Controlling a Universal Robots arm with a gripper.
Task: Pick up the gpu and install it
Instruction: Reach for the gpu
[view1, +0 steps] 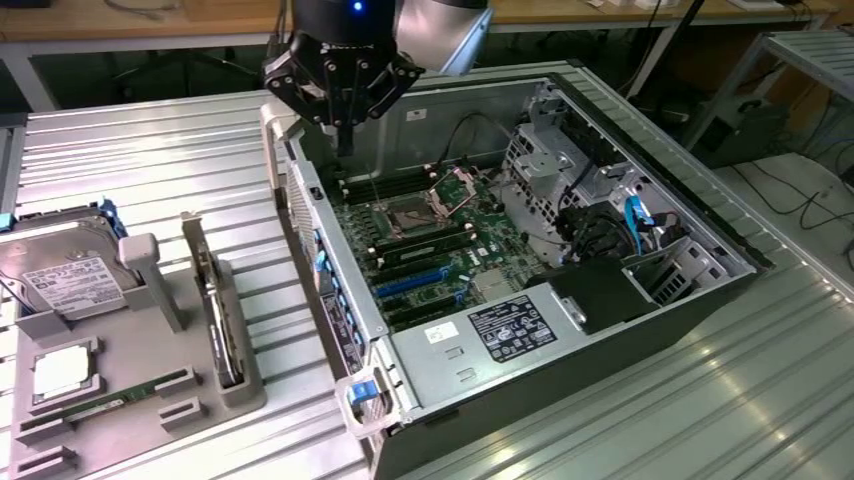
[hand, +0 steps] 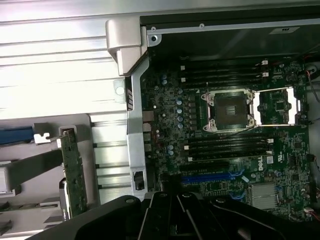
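Shiny metal ridges run all across the worktop (view1: 160, 150). A big computer case (view1: 727, 262) lies open on it, and the green motherboard (view1: 441, 250) shows inside.

The robot's fingers (view1: 343, 125) hang over the far end of the case, just above its edge. They are pressed tight together and hold nothing. The wrist view looks down past them at the motherboard (hand: 225, 125) and its blue slots (hand: 210, 176).

The gpu (view1: 220, 320) is not picked up yet. It stands on its thin edge in a gray holder (view1: 240, 385) at the exterior view's left, well apart from the fingers. Its silver metal end (view1: 191, 240) sticks up at the far end. In the wrist view the gpu (hand: 74, 172) looks like a narrow strip standing beside the case wall. A hard drive (view1: 60, 275), a square chip (view1: 60, 372) and a memory stick (view1: 114, 400) sit in the same holder.

The gpu looks light and stiff, like a thin board. It is probably easy to hurt, because small parts cover its flat sides. The best place to hold it seems to be the bare top edge, near the middle, so it does not tip. A gentle squeeze on both flat sides should do. The smooth board could slip if it is held too softly.
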